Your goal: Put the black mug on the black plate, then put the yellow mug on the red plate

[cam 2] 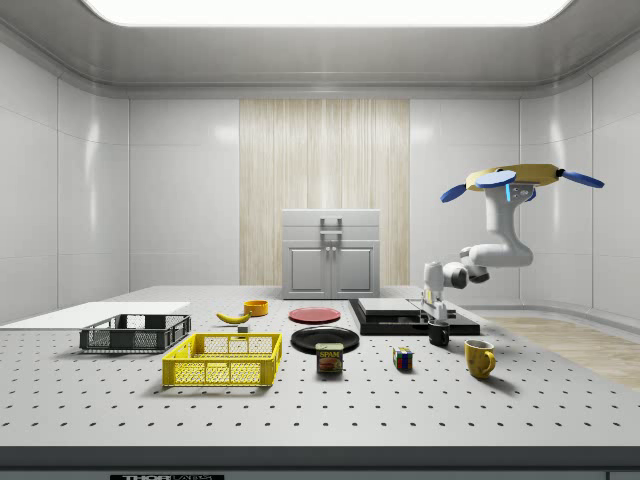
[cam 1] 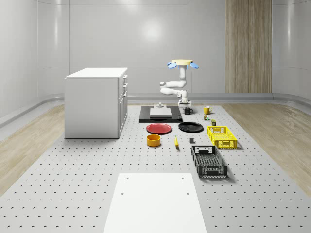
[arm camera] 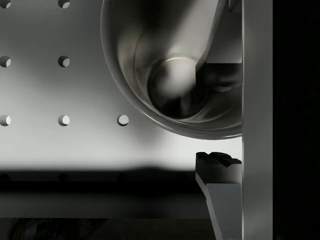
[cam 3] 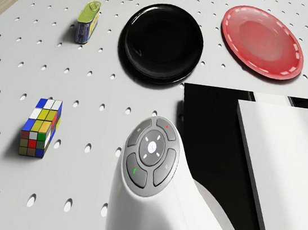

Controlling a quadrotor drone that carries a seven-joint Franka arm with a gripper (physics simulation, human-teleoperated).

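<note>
The black mug (cam 1: 188, 111) (cam 2: 439, 335) stands on the perforated table beside a black platform. In the wrist view I look down into the black mug (arm camera: 150, 45). My gripper (arm camera: 210, 115) is open and straddles its wall, with one finger (arm camera: 212, 35) inside and the other finger (arm camera: 220, 195) outside. The drone (cam 1: 182, 63) (cam 2: 515, 180) hovers above that spot, with the arm reaching down to the gripper (cam 2: 437, 315). The yellow mug (cam 1: 207, 110) (cam 2: 480, 358) stands a little apart from the black one. The black plate (cam 1: 190, 127) (cam 3: 161, 42) and the red plate (cam 1: 159, 128) (cam 3: 262, 41) lie side by side, both bare.
The black platform (cam 1: 160, 116) carries a white slab next to the gripper. A Rubik's cube (cam 3: 40, 127), a can (cam 3: 88, 21), a yellow crate (cam 1: 222, 137), a black crate (cam 1: 209, 161), an orange bowl (cam 1: 153, 140) and a banana (cam 1: 176, 141) lie around. A white cabinet (cam 1: 96, 102) stands at the whole-scene view's left.
</note>
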